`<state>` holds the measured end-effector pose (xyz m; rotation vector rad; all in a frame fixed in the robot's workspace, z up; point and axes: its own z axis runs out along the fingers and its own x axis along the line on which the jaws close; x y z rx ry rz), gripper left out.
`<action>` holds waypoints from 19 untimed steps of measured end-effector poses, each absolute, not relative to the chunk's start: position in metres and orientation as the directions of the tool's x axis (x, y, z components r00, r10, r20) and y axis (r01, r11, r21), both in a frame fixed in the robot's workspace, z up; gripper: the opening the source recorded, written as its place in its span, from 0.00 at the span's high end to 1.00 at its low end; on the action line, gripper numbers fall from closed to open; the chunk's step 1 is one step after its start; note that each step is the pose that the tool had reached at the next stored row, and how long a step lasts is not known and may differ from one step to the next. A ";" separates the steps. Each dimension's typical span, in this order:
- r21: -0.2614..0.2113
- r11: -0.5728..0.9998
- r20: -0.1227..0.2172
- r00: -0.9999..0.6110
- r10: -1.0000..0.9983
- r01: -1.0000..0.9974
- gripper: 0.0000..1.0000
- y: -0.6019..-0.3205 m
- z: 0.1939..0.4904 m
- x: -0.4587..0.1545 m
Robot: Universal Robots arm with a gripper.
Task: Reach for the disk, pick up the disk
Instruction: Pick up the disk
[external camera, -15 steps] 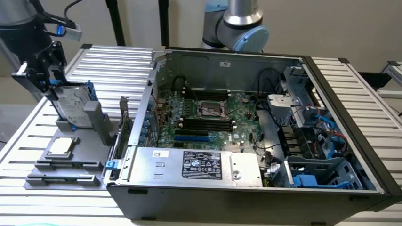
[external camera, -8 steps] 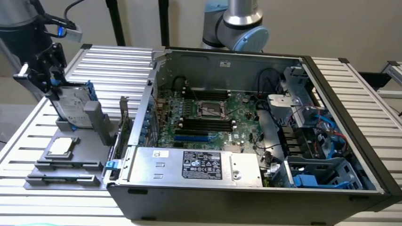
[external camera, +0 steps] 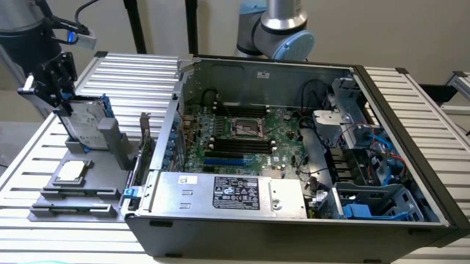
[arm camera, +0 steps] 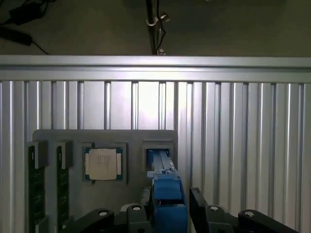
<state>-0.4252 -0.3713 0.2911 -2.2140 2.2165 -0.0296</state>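
In the exterior view's upper left, the hand (external camera: 65, 106) straddled the upright disk (external camera: 83, 124), jaws part shut, clamped on it. Reach and grip looked done; lifting was left.

Exterior view: even, diffuse light from overhead, no hard shadows. The table (external camera: 132, 71) slats are bright, with a mild sheen at the upper left of the frame. The case (external camera: 294, 234) interior reads darker, with the deepest shade under its far wall and in the lower right corner. There is faint glare on the power supply (external camera: 184, 195) cover. Colours are slightly washed out.

Wrist view: dim overall. The floor (arm camera: 73, 29) beyond the table is near black. One bright glare band lies on the slats at mid-frame, and brightness falls off toward both side edges. The end effector (arm camera: 169, 204) sits in shadow, almost a silhouette. The chip (arm camera: 103, 164) lid gives a weak reflection.
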 end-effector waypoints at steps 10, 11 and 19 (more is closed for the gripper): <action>-0.019 0.001 0.007 -0.001 -1.000 -1.000 0.67 -0.376 0.291 -0.425; -0.019 0.001 0.007 -0.001 -1.000 -1.000 0.67 -0.377 0.291 -0.425; -0.019 0.001 0.007 -0.001 -1.000 -1.000 0.67 -0.381 0.291 -0.425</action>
